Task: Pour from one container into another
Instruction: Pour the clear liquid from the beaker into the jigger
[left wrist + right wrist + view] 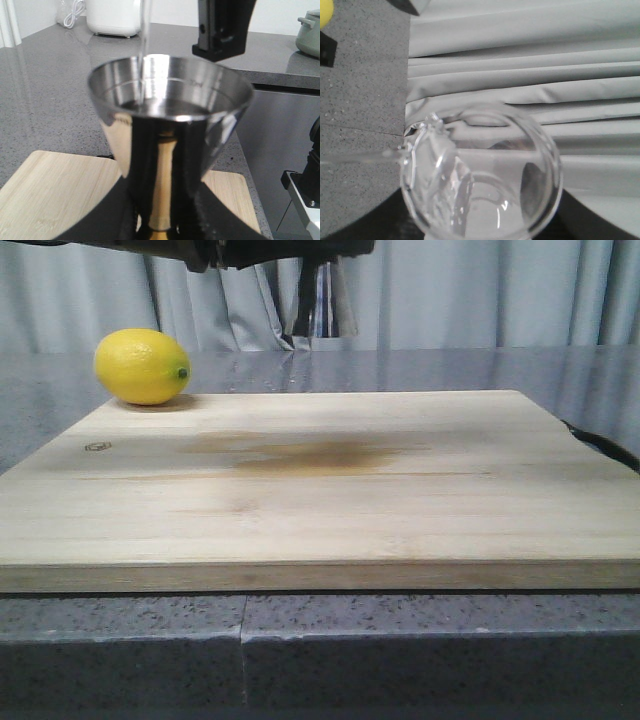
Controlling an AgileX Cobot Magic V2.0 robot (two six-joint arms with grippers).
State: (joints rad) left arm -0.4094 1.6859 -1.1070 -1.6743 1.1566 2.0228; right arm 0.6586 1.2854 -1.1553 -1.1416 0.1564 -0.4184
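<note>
Mid-pour. Up in the air above the far edge of the cutting board (330,490), well clear of the surface (120,640): both containers, with a thin stream (144,55) dropping from the beaker (480,180) into the jigger (170,125).

Left end effector (165,225): closed around the narrow waist of the jigger, dark fingers (100,217) on either side, upper cone upright and mouth level. Shallow pool of clear liquid visible inside, below the engraved line near the rim.

Right end effector (485,222): only dark edges visible under the glass, so the exact opening cannot be told; judged to be clamped on the beaker, since the glass hangs tilted with nothing else under it. Beaker lip turned toward the jigger, liquid leaving it as a narrow thread. Little liquid apparent in the glass, though reflections of the grey curtain (530,60) make that hard to judge.

Lemon (142,366) at the far left corner of the board, apart from the action.

Next move, as a judgement: hold the tilt steady or deepen it slightly until the jigger fills toward its line, stream centred inside the rim, then roll the beaker back upright. Main risk: stream landing close to the near-left wall of the cup, so any sideways drift likely to spill onto the board.
</note>
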